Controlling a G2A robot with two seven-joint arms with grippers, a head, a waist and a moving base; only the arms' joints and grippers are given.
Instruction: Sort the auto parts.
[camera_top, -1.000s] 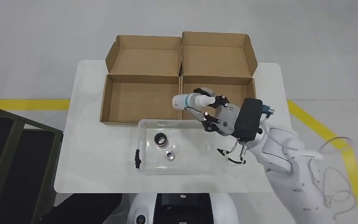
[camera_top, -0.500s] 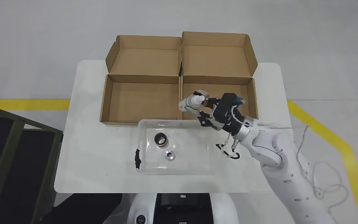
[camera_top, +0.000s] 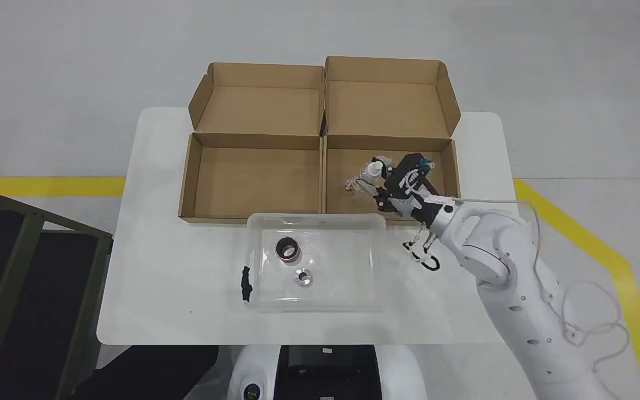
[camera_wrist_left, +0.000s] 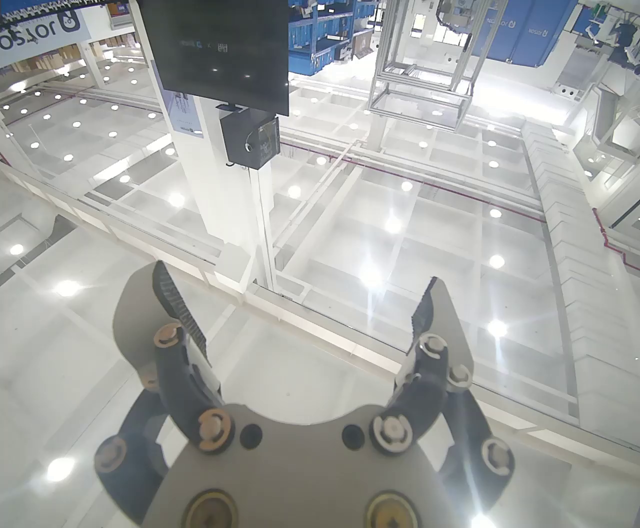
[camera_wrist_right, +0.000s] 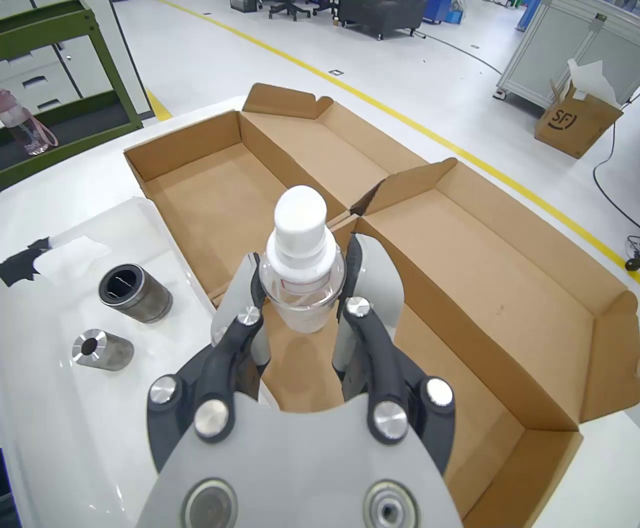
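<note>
My right gripper (camera_wrist_right: 300, 295) (camera_top: 372, 180) is shut on a small clear bottle with a white cap (camera_wrist_right: 300, 235) (camera_top: 368, 174), held over the near corner of the right cardboard box (camera_top: 440, 165) (camera_wrist_right: 500, 300). The left cardboard box (camera_top: 250, 180) (camera_wrist_right: 210, 190) stands beside it. In the clear plastic tray (camera_top: 340, 295) (camera_wrist_right: 75, 400) lie a dark metal sleeve (camera_top: 288, 248) (camera_wrist_right: 135, 295) and a smaller silver cylinder (camera_top: 303, 279) (camera_wrist_right: 102, 350). My left gripper (camera_wrist_left: 305, 310) is open, points up at a ceiling and holds nothing.
Both boxes have their lids folded back toward the table's far edge (camera_top: 320, 112). A strip of black tape (camera_top: 243, 283) sits on the tray's left rim. A green shelf (camera_wrist_right: 65, 75) stands off the table. Bare tabletop lies on the tray's left.
My right arm has carried the bottle from above the tray's far edge rightward and down to above the right box's left part.
</note>
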